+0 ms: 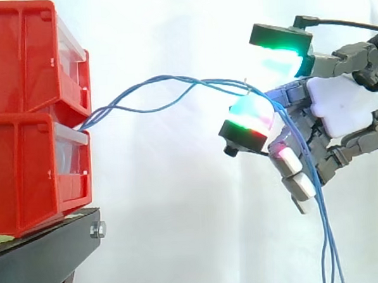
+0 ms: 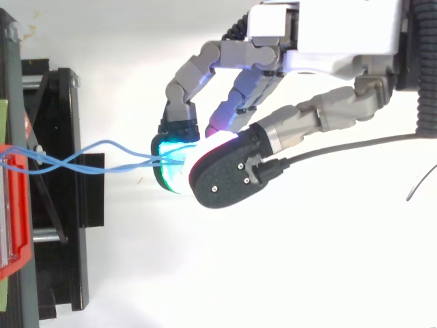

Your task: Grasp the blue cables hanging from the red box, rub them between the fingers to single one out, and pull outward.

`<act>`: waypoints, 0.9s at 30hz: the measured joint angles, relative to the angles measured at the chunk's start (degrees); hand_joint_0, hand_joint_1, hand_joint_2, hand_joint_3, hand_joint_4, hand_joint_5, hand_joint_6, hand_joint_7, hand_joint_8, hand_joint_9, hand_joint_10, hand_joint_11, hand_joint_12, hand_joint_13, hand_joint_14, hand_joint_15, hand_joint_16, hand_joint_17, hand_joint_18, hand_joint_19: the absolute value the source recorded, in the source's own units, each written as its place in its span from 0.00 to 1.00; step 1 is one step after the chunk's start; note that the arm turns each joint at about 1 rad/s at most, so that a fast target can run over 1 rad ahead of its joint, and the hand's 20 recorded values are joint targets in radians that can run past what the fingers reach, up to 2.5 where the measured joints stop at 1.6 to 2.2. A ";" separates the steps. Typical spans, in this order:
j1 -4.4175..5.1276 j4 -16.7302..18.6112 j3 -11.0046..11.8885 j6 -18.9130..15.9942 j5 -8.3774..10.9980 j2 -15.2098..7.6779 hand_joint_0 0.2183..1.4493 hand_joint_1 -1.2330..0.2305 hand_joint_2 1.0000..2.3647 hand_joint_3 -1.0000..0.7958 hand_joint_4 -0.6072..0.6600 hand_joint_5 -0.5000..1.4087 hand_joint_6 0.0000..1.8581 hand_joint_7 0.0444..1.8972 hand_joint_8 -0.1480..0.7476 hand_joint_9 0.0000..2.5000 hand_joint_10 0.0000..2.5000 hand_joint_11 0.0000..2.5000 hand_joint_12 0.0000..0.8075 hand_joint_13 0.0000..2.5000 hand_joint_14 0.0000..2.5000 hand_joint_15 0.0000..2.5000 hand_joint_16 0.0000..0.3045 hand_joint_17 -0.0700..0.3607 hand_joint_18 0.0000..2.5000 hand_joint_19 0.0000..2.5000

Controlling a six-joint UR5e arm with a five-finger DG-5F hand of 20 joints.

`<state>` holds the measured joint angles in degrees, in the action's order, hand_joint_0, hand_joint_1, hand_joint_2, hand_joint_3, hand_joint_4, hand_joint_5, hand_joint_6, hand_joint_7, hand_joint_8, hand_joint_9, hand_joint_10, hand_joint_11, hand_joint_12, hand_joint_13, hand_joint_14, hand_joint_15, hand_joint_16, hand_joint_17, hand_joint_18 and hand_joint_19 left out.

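The start of the thin blue cables (image 1: 224, 84) is hidden in the gap between the two stacked red plastic bins (image 1: 25, 156) at the left, which stand on a black metal stand (image 1: 43, 257). The lower ends of the cables are cut off by the bottom edge of the side view. In the top view a black-backed pad (image 2: 225, 174) of the grey robot hand (image 2: 341, 34) lies over the cables (image 2: 147, 160), so the exact place of contact is hard to make out there.

From the bins the cables run to the right in loose arcs, crossing each other several times, well above the stand. They reach the hand (image 1: 339, 105) in front of the white curtain (image 1: 180, 212). There they pass over the top of a pad glowing cyan, green and red (image 1: 248, 116), under a higher pad glowing green (image 1: 279, 48). A small gap shows between that higher pad and the cables. Then they bend down across the curled fingers (image 1: 292, 168) and hang freely. The fingers are curled but do not hold the cables.
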<state>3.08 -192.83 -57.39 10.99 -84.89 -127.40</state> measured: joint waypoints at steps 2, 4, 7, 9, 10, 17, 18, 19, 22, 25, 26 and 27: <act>0.00 0.00 0.00 0.04 0.01 -0.02 0.21 0.56 0.00 0.28 0.44 0.20 0.43 0.47 0.42 0.40 0.01 0.27 0.41 0.37 0.01 0.29 0.17 0.43 0.28 0.23; 0.00 0.00 0.00 0.09 0.10 -0.02 0.22 0.56 0.00 0.28 0.45 0.20 0.43 0.48 0.42 0.40 0.01 0.27 0.41 0.37 0.01 0.29 0.16 0.42 0.28 0.23; 0.00 0.12 -0.02 0.48 0.50 -0.05 0.23 0.56 0.00 0.28 0.45 0.20 0.43 0.48 0.42 0.41 0.01 0.27 0.40 0.37 0.01 0.30 0.16 0.42 0.29 0.24; -0.02 0.25 -0.08 1.12 1.32 -0.09 0.23 0.56 0.00 0.28 0.45 0.20 0.43 0.48 0.42 0.41 0.01 0.27 0.40 0.37 0.01 0.30 0.16 0.42 0.29 0.24; -0.03 0.34 -0.14 1.51 1.78 -0.09 0.23 0.56 0.00 0.28 0.46 0.20 0.43 0.48 0.42 0.41 0.01 0.28 0.40 0.37 0.01 0.30 0.16 0.42 0.29 0.24; -0.07 3.12 -2.48 3.40 3.30 -0.12 0.26 0.56 0.00 0.28 0.46 0.20 0.42 0.50 0.41 0.42 0.01 0.28 0.39 0.38 0.01 0.30 0.15 0.41 0.29 0.25; -0.08 4.19 -3.21 3.45 3.33 -0.12 0.26 0.56 0.00 0.28 0.46 0.20 0.42 0.50 0.41 0.42 0.01 0.28 0.39 0.37 0.01 0.30 0.15 0.41 0.29 0.25; -0.09 5.15 -3.80 3.48 3.33 -0.12 0.27 0.56 0.00 0.28 0.46 0.21 0.42 0.50 0.41 0.42 0.01 0.28 0.39 0.38 0.01 0.30 0.15 0.40 0.29 0.25; -0.18 9.04 -5.34 3.56 3.34 -0.13 0.28 0.54 0.00 0.29 0.46 0.21 0.42 0.51 0.41 0.42 0.01 0.29 0.39 0.38 0.01 0.30 0.15 0.40 0.29 0.26; -0.26 11.59 -5.92 3.58 3.34 -0.13 0.29 0.49 0.00 0.31 0.46 0.20 0.42 0.52 0.41 0.43 0.01 0.29 0.38 0.38 0.01 0.30 0.15 0.40 0.29 0.26; -0.31 11.85 -6.00 3.57 3.34 -0.13 0.29 0.49 0.00 0.32 0.46 0.20 0.42 0.52 0.40 0.43 0.01 0.29 0.38 0.38 0.01 0.30 0.15 0.40 0.29 0.26; -0.36 11.88 -6.03 3.56 3.34 -0.13 0.29 0.48 0.00 0.32 0.46 0.20 0.42 0.52 0.39 0.43 0.01 0.29 0.38 0.38 0.01 0.30 0.15 0.40 0.29 0.26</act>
<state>2.72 -180.95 -63.42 14.55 -81.56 -127.52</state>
